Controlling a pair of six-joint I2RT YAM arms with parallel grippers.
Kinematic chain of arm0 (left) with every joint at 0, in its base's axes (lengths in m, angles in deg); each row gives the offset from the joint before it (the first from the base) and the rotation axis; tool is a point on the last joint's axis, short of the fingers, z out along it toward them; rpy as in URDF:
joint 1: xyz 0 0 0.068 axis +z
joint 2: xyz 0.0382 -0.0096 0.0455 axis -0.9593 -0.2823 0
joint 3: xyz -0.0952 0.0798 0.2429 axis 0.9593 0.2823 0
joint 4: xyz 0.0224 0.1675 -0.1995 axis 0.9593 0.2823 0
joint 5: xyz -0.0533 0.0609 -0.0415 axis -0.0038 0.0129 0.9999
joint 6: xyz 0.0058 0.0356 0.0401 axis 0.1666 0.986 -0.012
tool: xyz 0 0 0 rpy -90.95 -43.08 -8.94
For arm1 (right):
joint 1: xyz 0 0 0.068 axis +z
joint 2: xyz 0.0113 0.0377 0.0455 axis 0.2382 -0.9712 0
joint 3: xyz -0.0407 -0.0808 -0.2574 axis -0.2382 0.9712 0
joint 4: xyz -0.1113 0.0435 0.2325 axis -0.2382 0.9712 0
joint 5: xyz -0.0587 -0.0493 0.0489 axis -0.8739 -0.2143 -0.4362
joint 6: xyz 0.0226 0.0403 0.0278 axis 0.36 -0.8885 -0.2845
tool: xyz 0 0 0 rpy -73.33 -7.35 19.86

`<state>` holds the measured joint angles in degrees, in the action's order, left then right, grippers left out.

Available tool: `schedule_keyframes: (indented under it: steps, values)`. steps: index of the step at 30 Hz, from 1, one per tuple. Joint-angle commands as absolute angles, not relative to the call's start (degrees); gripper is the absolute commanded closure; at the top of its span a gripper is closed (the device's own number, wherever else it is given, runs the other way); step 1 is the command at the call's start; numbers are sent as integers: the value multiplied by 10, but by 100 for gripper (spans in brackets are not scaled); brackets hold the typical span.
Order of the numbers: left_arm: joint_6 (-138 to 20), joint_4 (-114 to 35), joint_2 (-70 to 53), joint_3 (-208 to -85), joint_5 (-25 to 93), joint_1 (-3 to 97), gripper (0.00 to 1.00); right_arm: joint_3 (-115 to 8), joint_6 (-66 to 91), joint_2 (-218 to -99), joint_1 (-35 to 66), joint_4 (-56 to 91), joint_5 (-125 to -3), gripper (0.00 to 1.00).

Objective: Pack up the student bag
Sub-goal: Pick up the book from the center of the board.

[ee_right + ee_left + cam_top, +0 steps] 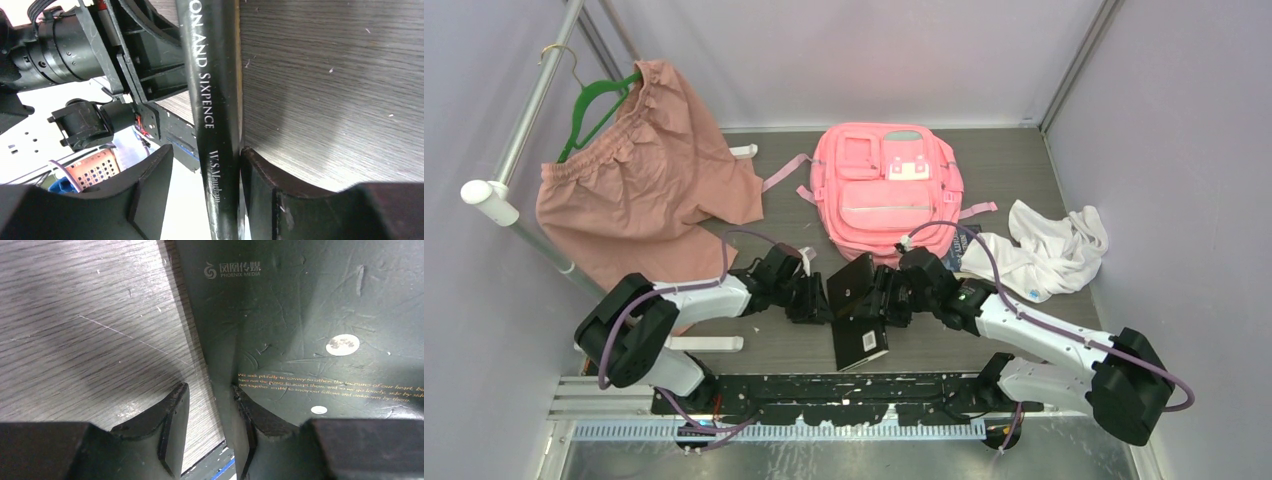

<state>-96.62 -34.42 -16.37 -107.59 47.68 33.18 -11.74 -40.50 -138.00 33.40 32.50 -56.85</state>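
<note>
Between the two arms, near the front of the table (1024, 170), a dark book (852, 285) stands tilted on edge (its spine reads "…and Sixpence"). The left gripper (209, 387) and right gripper (206, 148) both straddle it with jaws apart, neither clamped. The student bag (886, 190) lies flat just beyond, apparently zipped shut. Packing looks barely begun, with opening and loading left to do.

Student bag (887, 185): bright pink, pale patch. Garment (639, 190) left of the bag: dusty pink, green hanger (576, 118). Cloth (1049, 250) right of it: white. Book (320, 315): black cover, gold lettering, white dots. Table (1014, 170): grey woodgrain
</note>
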Motion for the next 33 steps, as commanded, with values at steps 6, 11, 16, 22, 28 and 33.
schedule_keyframes:
  steps: [6, 11, 16, 22, 28, 33]
  values:
    - [-971, -375, -171, -1072, 487, 333, 63, -123, -416, -1385, 336, 255, -542, 83]
    - [-962, -346, -153, -1082, 479, 333, 63, -140, -391, -1385, 336, 291, -553, 99]
    - [-918, -221, -56, -1131, 433, 338, 62, -193, -309, -1347, 337, 386, -576, 99]
    - [-807, -137, 93, -1205, 395, 346, 46, -229, -223, -1306, 337, 368, -474, 99]
    - [-724, -116, 132, -1281, 465, 350, 29, -290, -138, -1321, 337, 443, -415, 99]
    - [-620, -62, 94, -1351, 581, 354, 27, -326, -94, -1328, 337, 473, -336, 99]
